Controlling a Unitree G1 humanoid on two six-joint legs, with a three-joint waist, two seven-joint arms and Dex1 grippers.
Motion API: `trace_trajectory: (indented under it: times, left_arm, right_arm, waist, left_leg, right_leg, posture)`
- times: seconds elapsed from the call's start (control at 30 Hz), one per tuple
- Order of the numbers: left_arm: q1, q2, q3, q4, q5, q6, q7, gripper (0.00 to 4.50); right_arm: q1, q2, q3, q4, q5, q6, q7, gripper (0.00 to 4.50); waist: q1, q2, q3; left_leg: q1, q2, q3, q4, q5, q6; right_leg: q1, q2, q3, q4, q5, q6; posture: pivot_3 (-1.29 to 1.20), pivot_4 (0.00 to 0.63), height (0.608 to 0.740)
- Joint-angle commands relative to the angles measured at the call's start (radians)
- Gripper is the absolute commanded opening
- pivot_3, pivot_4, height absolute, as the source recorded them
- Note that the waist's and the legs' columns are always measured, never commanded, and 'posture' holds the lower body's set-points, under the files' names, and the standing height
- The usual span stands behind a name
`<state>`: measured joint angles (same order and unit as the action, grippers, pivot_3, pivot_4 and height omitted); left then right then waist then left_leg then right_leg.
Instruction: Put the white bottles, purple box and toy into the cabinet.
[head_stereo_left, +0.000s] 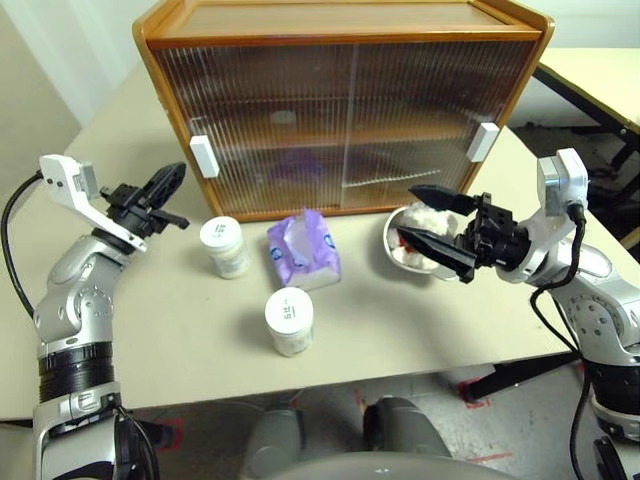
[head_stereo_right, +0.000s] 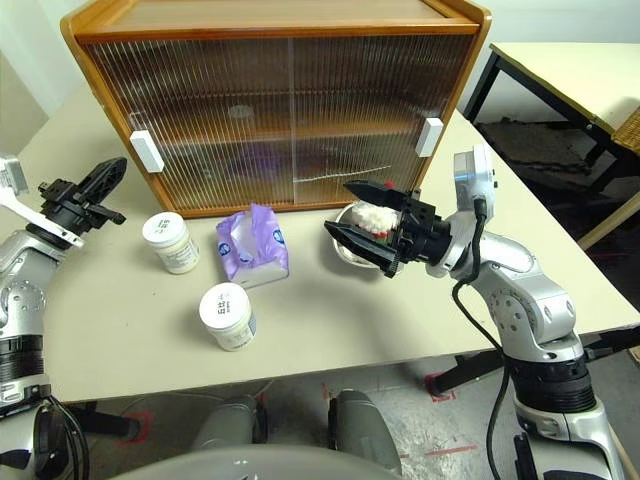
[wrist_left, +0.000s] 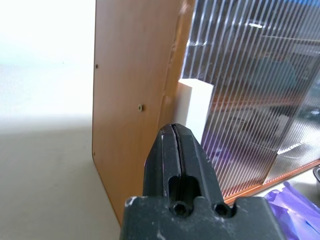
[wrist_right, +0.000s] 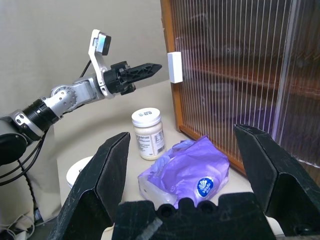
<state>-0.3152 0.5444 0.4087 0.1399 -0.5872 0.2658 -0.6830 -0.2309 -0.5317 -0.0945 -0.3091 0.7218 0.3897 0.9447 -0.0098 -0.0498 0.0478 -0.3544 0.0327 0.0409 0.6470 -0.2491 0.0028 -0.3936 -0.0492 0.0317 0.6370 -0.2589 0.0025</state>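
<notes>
- Black fingers of the left pincer (head_stereo_left: 168, 190) are pressed together with nothing between them; it hangs above the worktop (head_stereo_left: 180, 330) at the cabinet's front left corner, aimed toward the white left door handle (head_stereo_left: 203, 156) and not touching it.
- Black fingers of the right pincer (head_stereo_left: 432, 218) stand spread wide and empty, pointing leftward over a metal bowl (head_stereo_left: 395, 240) in front of the cabinet's right door.
- The toy (head_stereo_left: 425, 216) shows as a white fluffy shape in that bowl, partly hidden behind the right pincer.
- The purple box (head_stereo_left: 303, 250) lies on the worktop just left of the bowl, close to the cabinet's base, with its wrapping crumpled upward.
- One white bottle (head_stereo_left: 224, 246) stands upright just left of the purple box; the second white bottle (head_stereo_left: 289, 320) stands nearer the worktop's front edge, in front of the box.
- The cabinet (head_stereo_left: 340, 40) sits at the back of the worktop with both ribbed sliding doors drawn across; dim shapes show through them.
</notes>
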Motion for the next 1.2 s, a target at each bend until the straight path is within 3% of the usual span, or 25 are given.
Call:
trace_trajectory:
  times: [0.03,1.2]
  left_arm:
    - [-0.023,-0.006,-0.015,0.030,0.014,-0.017,-0.008,0.04]
    - [-0.229,-0.030,-0.167,0.233,0.086,-0.068,-0.181,0.04]
  right_arm:
    - [0.000,-0.007,-0.021,-0.008,-0.002,-0.005,-0.008,4.50]
    - [0.036,0.002,-0.025,-0.058,0.000,-0.014,-0.060,4.50]
  waist:
    - [0.000,0.000,0.000]
    - [-0.016,-0.001,0.000]
  left_leg:
    - [0.000,0.000,0.000,0.000,0.000,0.000]
    - [0.000,-0.001,0.000,0.001,0.002,0.003]
  right_leg:
    - [0.000,0.000,0.000,0.000,0.000,0.000]
    - [0.000,0.000,0.001,0.000,0.001,0.001]
  posture:
    - [0.01,0.000,0.740]
    - [-0.05,0.000,0.740]
